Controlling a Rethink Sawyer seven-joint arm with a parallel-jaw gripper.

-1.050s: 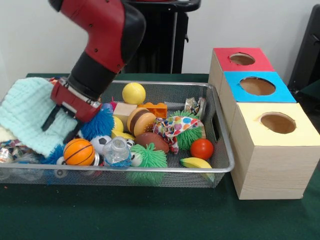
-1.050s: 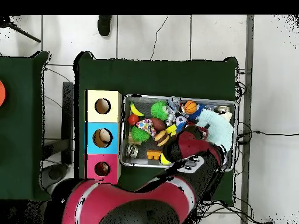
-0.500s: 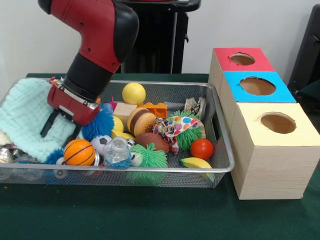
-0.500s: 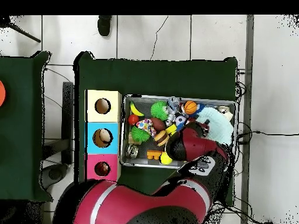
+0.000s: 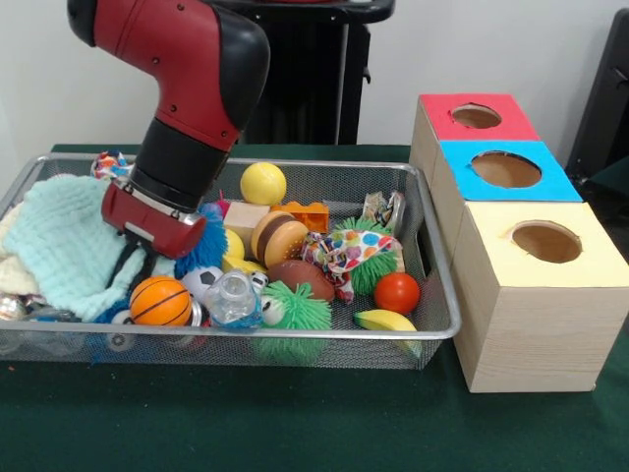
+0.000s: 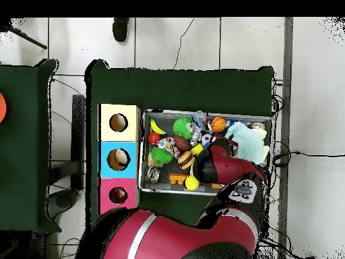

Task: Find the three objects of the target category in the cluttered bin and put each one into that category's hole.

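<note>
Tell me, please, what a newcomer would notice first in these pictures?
Probably the red arm plunging into the left end of the wire bin, beside a mint cloth. Next, bright toys crowd the bin, and the box to its right has red, blue and yellow tops with holes.

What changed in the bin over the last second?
The red and black arm's gripper has pushed lower into the wire mesh bin, down beside the pale mint knitted cloth, which now lies flatter and lower against the bin's end. A fold of the cloth is between the gripper's fingers. The orange basketball, red ball and three-hole wooden box stayed put.
</note>
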